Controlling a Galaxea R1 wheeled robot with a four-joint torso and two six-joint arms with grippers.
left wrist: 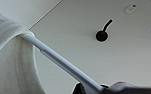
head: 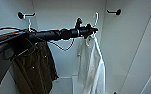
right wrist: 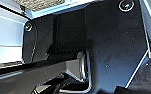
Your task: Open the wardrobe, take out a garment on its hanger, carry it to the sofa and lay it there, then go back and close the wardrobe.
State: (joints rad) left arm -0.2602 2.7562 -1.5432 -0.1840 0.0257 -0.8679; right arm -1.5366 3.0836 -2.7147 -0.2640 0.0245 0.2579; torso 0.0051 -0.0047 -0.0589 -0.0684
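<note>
The wardrobe stands open, showing its white inside. My left arm reaches in from the left, and my left gripper is shut on the thin white hanger just below its hook top. The garment, a white shirt, hangs from that hanger beneath the gripper. In the left wrist view the hanger's white bar runs into my left gripper, with the shirt's fabric draped over its far end. The hanger's hook is apart from the black hook on the right wall.
A dark olive-brown jacket hangs at the left from another black hook, close under my left arm. A black wall hook stands near the hanger. The wardrobe's right side wall is close to the shirt.
</note>
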